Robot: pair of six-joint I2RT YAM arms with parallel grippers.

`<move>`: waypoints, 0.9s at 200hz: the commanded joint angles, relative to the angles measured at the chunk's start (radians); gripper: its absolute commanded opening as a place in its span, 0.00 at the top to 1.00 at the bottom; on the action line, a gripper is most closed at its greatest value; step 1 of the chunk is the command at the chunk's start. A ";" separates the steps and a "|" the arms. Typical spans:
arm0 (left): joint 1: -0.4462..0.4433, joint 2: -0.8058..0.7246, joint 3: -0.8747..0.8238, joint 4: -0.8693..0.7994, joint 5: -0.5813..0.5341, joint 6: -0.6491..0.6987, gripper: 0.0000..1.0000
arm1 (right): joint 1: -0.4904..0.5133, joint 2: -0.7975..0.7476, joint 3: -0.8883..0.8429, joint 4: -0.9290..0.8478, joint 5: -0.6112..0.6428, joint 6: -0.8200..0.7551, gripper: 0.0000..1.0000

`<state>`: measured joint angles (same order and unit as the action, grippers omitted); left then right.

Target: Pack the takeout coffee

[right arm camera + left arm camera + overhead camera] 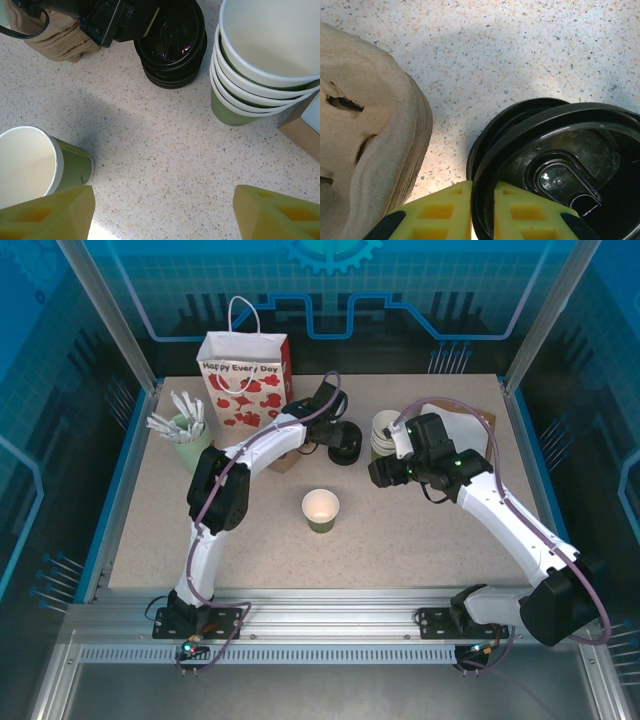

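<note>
L pincer (482, 194): narrow, pinching rim of black lid (560, 165), rear-centre of surface (420, 540). R pincer (164, 200): wide, empty, near lidless green cup (35, 165).

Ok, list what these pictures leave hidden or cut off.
- Left wrist view: the top lid runs off the right and bottom edges; the left hand covers its near rim.
- Left wrist view: the brown pulp stack is cut by the left edge; what it is, I cannot tell.
- Top view: the cup stack is partly behind the right arm.
- Top view: the gift bag hides its inside behind its own walls.
</note>
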<state>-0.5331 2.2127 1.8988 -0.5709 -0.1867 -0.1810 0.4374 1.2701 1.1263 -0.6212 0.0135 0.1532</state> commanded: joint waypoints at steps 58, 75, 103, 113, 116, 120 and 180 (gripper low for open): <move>0.001 -0.145 -0.066 0.046 0.035 -0.029 0.85 | -0.001 -0.035 0.031 -0.034 -0.046 0.012 0.25; 0.005 -0.221 -0.124 0.079 0.071 -0.049 0.86 | -0.004 -0.065 0.053 -0.043 -0.075 0.020 0.25; 0.035 -0.428 -0.313 0.187 0.247 -0.131 0.87 | -0.033 -0.126 0.092 -0.028 -0.185 0.050 0.25; 0.060 -0.517 -0.416 0.269 0.368 -0.197 0.88 | -0.048 -0.146 0.094 0.004 -0.256 0.068 0.24; 0.071 -0.542 -0.445 0.297 0.403 -0.224 0.88 | -0.051 -0.148 0.094 0.017 -0.278 0.074 0.24; 0.083 -0.576 -0.484 0.330 0.446 -0.254 0.88 | -0.055 -0.153 0.091 0.040 -0.310 0.081 0.24; 0.191 -0.904 -0.798 0.604 0.811 -0.558 0.91 | -0.082 -0.124 0.022 0.459 -0.702 0.262 0.11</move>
<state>-0.3729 1.3766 1.1732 -0.1150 0.4038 -0.5575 0.3698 1.1213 1.1835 -0.3908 -0.4709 0.3046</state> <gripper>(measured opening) 0.110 0.840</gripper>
